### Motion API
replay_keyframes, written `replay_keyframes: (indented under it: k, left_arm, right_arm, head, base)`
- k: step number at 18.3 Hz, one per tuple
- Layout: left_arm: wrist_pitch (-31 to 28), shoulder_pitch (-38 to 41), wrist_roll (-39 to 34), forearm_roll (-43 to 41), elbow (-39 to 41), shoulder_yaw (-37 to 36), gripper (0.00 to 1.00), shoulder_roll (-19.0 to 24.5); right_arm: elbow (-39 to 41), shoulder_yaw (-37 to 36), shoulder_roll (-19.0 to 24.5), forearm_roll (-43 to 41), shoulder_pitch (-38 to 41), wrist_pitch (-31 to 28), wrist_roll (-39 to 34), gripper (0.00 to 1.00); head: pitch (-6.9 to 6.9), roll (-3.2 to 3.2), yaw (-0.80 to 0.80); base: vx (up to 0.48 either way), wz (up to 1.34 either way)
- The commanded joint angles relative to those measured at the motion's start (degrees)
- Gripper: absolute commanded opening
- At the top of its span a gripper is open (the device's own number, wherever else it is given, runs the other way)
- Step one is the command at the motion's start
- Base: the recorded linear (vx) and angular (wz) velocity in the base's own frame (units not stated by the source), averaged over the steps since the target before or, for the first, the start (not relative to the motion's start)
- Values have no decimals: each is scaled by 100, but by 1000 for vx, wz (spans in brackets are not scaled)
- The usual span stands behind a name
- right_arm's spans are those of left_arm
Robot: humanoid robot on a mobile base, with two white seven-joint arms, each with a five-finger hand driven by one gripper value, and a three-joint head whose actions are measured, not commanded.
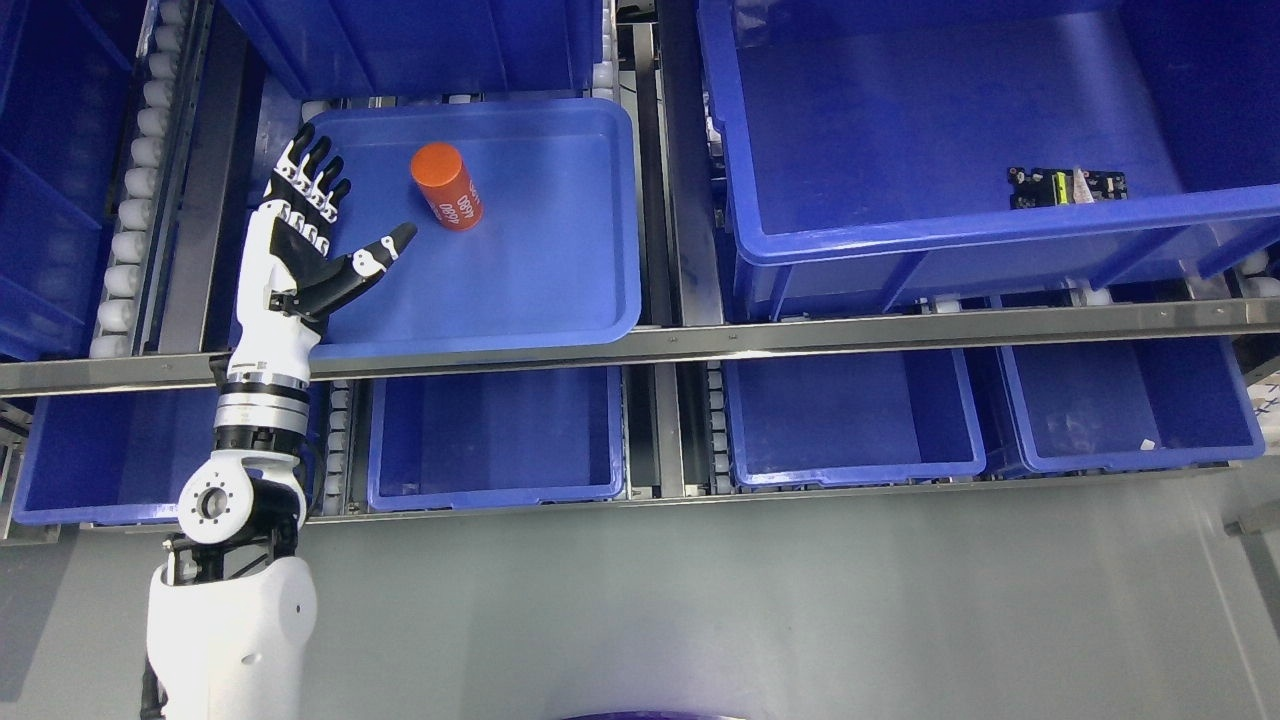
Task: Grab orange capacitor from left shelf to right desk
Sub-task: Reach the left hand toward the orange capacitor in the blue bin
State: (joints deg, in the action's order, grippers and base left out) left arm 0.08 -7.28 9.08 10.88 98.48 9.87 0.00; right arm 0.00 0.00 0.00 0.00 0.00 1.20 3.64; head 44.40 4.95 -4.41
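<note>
Head view: the capacitor (447, 186) stands upright in the shallow blue tray (560, 290) on the shelf, in the tray's upper left part, its round orange end toward 11 o'clock and its printed flank running down toward 5 o'clock. So its long axis is tilted a little off vertical in the picture.

The left hand (305, 235) hovers over the tray's left edge, fingers (310, 175) spread wide and pointing to 12, thumb (385, 247) stretched toward 2 o'clock; it holds nothing. From the palm the capacitor lies at about 2 o'clock, near but apart, just beyond the thumb tip. I judge this hand the only candidate for the grasp, since the right arm is out of sight.

At 3 o'clock, well apart, a deep bin (900, 240) holds a small circuit part (1066, 187).
</note>
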Motion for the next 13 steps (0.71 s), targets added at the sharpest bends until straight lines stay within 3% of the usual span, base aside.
replay_keyframes:
  k: [1, 8, 13]
  left_arm:
    - [1, 34, 6, 2, 5, 102, 100, 100]
    - [-8, -10, 41, -7, -83, -46, 100, 220]
    - [-25, -544, 41, -481, -969, -283, 99, 518]
  right_arm:
    - [100, -97, -100, 18, 114, 3, -3, 100]
    - [100, -97, -100, 18, 114, 3, -3, 100]
    - [100, -97, -100, 18, 114, 3, -3, 100]
  head:
    - [0, 0, 0]
    - [0, 0, 0]
    - [0, 0, 0]
  base:
    - [0, 0]
    - [0, 0]
    - [0, 0]
